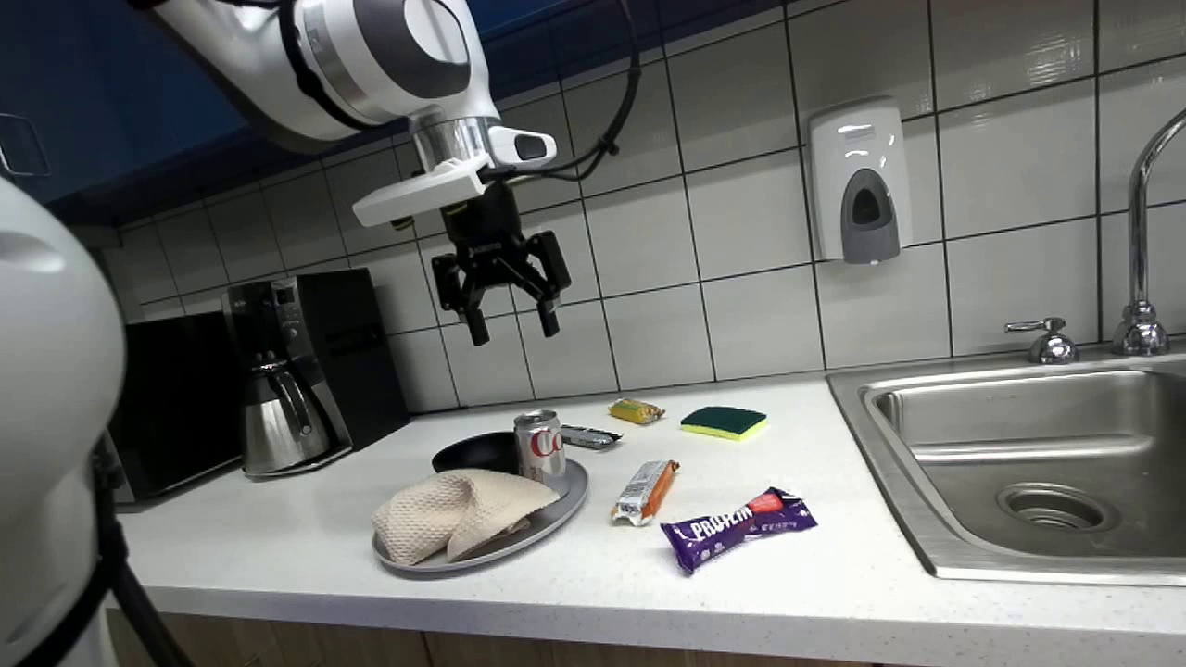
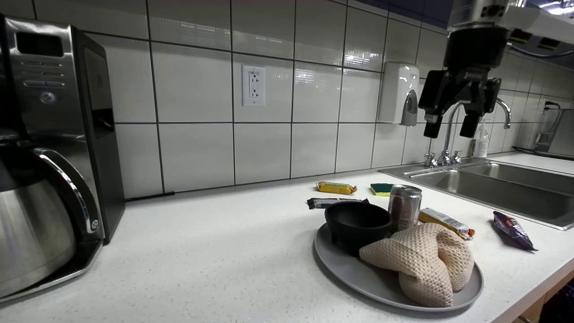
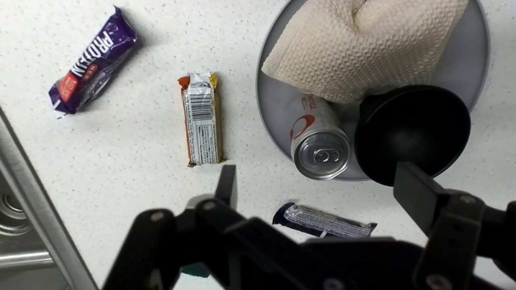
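My gripper [image 1: 514, 331] is open and empty, high above the counter, and it also shows in an exterior view [image 2: 450, 129]. In the wrist view its fingers [image 3: 317, 181] stand apart, above the dark silver bar [image 3: 328, 220] and the counter near the can. The grey plate [image 3: 274, 100] holds a beige cloth [image 3: 363, 48], an upright silver can [image 3: 321, 155] and a black bowl [image 3: 415, 129]. An orange and white bar [image 3: 202, 121] and a purple protein bar [image 3: 94, 62] lie beside the plate. A yellow bar [image 1: 636, 411] and a green sponge [image 1: 723, 421] lie near the wall.
A steel sink [image 1: 889, 482] with a faucet [image 1: 1140, 232] is set in the counter. A coffee maker [image 1: 324, 352] stands at the opposite end. A soap dispenser [image 1: 857, 176] and an outlet [image 2: 254, 85] are on the tiled wall. Blue cabinets [image 1: 93, 83] hang above.
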You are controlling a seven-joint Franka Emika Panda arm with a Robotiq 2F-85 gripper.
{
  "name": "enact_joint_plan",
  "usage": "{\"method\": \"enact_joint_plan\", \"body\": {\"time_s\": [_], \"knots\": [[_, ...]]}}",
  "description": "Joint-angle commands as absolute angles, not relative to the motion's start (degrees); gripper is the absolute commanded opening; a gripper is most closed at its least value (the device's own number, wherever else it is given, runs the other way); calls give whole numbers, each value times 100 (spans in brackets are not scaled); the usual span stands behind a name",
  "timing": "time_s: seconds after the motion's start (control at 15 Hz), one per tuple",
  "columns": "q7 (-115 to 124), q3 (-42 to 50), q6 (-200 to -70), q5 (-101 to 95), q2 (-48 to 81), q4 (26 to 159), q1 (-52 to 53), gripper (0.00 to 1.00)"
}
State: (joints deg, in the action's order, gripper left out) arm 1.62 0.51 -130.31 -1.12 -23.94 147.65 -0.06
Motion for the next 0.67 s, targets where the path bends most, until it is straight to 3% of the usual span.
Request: {"method": "enact_joint_plan", "body": {"time_s": [0.0,0.6], "knots": [[249,-43,-13327,-141,-2108,14668,-19,100],[323,-175,-13898,-178,-1590,14632,34,100]]}}
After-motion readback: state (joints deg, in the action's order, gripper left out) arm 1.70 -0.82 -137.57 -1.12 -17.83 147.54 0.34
